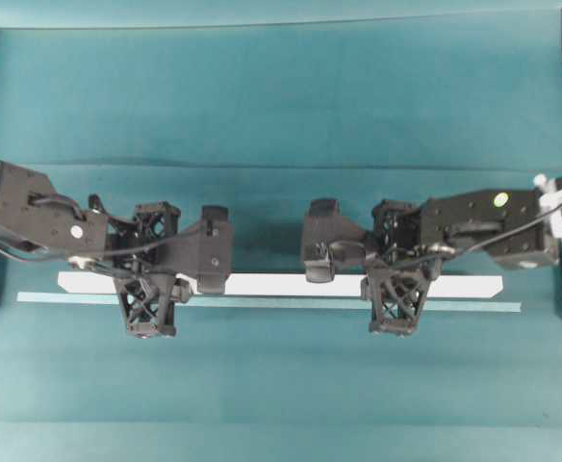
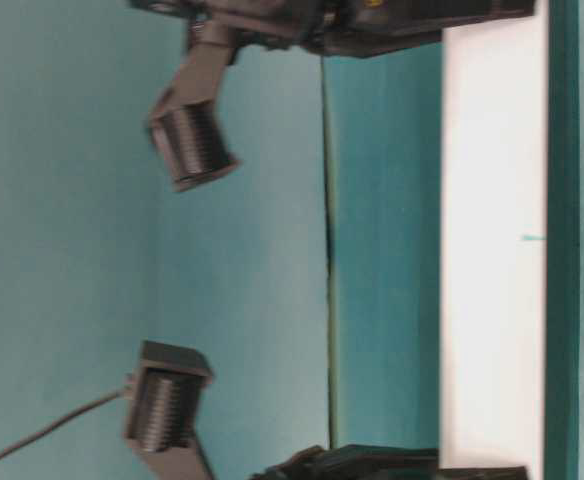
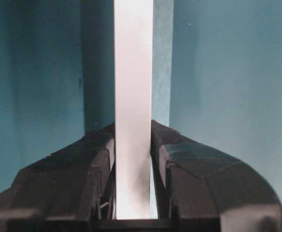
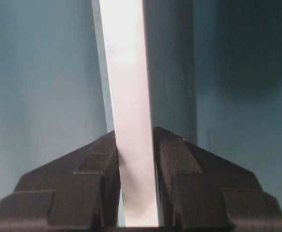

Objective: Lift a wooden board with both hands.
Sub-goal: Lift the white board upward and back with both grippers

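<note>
The board (image 1: 291, 285) lies clamped across its width between each gripper's fingers, left gripper (image 3: 133, 159) and right gripper (image 4: 135, 154) well apart. It looks stiff, light and smooth; level, matched grips suit it.

The wooden board (image 1: 281, 285) is held crosswise just above the table (image 1: 281, 115), a thin strip (image 1: 262, 303) just beside its near edge

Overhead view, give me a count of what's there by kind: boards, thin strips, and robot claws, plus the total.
White wooden board: 1
Pale teal strip: 1
Black claws: 2, the left claw and the right claw, each shut on the board
Total: 4
</note>
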Robot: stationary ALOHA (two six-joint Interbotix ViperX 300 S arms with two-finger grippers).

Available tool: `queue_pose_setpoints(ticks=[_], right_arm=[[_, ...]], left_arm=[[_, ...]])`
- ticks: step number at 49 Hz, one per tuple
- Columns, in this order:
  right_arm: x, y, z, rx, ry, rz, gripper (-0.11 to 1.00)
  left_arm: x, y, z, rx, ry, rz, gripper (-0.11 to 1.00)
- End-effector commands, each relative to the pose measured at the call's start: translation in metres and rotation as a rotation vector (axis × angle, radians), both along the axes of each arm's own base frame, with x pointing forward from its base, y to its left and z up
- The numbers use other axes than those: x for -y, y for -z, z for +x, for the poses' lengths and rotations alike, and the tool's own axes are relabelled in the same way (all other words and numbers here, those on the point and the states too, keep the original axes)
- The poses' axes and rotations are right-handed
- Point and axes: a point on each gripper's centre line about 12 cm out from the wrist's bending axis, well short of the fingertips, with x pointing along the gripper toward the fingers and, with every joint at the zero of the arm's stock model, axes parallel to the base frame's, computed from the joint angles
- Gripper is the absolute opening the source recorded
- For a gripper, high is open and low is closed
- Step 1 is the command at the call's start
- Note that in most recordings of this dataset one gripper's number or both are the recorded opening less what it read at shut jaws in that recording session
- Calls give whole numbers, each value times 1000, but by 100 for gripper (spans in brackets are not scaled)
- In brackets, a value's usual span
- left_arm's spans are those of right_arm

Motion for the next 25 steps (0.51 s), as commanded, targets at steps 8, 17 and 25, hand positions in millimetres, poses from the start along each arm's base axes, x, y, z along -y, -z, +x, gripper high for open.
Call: queue_pose_setpoints(ticks=[8,17,25], right_arm=[[0,-32,6,-4,7,14,21],[1,-59,9,10,24,23,21],[3,-89,9,7,28,30,21]], left_arm=[[-1,-49,6,71,-4,1,17],[-7,-80,3,74,-20,4,17],[-13,-101,-4,88,-44,3,17]])
